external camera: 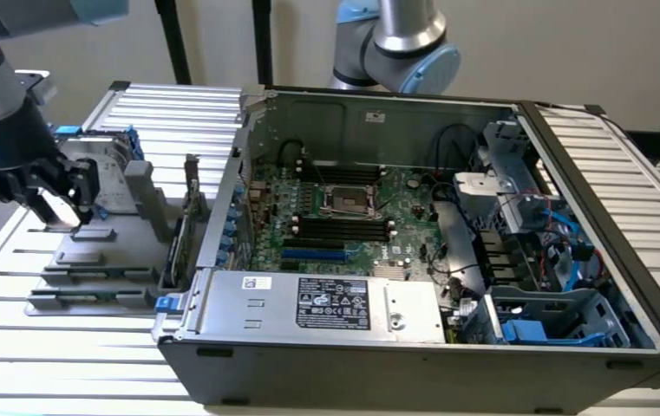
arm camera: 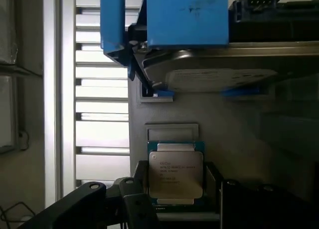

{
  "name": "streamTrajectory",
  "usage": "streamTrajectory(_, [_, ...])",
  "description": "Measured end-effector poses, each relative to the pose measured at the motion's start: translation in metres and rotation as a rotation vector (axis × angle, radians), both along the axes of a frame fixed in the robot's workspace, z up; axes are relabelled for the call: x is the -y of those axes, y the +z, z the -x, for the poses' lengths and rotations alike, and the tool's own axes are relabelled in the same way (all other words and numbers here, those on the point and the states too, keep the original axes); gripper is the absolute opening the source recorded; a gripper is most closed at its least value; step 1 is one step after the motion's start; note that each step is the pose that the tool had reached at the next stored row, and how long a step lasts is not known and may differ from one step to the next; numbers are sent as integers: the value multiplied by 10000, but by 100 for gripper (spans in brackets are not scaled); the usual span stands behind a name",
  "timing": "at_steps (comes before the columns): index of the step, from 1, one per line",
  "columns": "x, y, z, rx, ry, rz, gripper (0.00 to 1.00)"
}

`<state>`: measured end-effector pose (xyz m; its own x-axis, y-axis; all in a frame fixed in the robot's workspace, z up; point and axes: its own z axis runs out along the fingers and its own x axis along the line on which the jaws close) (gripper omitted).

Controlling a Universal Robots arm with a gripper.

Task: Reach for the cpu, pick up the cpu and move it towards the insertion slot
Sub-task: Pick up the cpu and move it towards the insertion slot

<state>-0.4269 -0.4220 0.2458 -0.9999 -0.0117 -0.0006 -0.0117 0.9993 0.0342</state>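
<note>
Exterior view: the arm stands at that view's left, its claw (external camera: pixel 59 208) hanging just above the grey holder blocks (external camera: pixel 98 251) on the slatted white surface (external camera: pixel 75 347). A small bright plate, the cpu (external camera: pixel 62 213), sits between the two dark fingers, clear of the block under it, so the claw looks closed on the cpu's edges. Behind the claw stands the hard drive (external camera: pixel 104 160) in its blue frame. Well apart, toward the view's right, the open computer case (external camera: pixel 422 347) lies on the surface with its motherboard exposed; the insertion slot (external camera: pixel 350 199), a silver frame with a dark centre, lies near the board's middle between the black memory slots (external camera: pixel 342 230). Wrist view: the cpu (arm camera: pixel 175 169) shows its silver face with printed text and a green rim, flanked closely on both sides by the dark fingers (arm camera: pixel 141 181) of the claw (arm camera: pixel 175 184). Beyond it, a shallow square pocket (arm camera: pixel 172 133) in the grey block lies bare, and farther on stands the hard drive (arm camera: pixel 219 79) with its blue frame (arm camera: pixel 187 17), the white slats running alongside.
</note>
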Motion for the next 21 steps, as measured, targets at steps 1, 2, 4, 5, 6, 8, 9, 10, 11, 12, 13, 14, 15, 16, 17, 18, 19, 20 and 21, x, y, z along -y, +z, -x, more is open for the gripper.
streamTrajectory(1, [0,45,-8,2,3,-1,55])
streamTrajectory(2, [-1,89,-16,2,6,-2,55])
streamTrajectory(4, [-1,183,-35,3,15,-2,55])
streamTrajectory(5, [-1,229,-44,1,20,-1,55])
streamTrajectory(6, [0,274,-54,0,25,0,55])
streamTrajectory(8, [0,365,-75,1,36,-1,55])
streamTrajectory(9, [-1,410,-86,0,41,0,55])
streamTrajectory(10, [0,456,-99,1,49,-1,55])
streamTrajectory(11, [0,501,-111,2,55,-1,55])
streamTrajectory(12, [0,546,-127,1,63,-2,55])
streamTrajectory(13, [-1,591,-150,2,70,-9,55])
streamTrajectory(14, [0,636,-182,2,77,-24,55])
streamTrajectory(15, [0,680,-215,1,84,-40,55])
streamTrajectory(16, [0,727,-249,2,91,-59,55])
streamTrajectory(17, [-1,773,-282,1,98,-77,55])
streamTrajectory(18, [0,816,-315,1,105,-94,55])
streamTrajectory(19, [-1,859,-349,3,111,-112,55])
streamTrajectory(20, [-1,902,-383,3,116,-129,55])
streamTrajectory(21, [0,947,-418,1,122,-144,55])
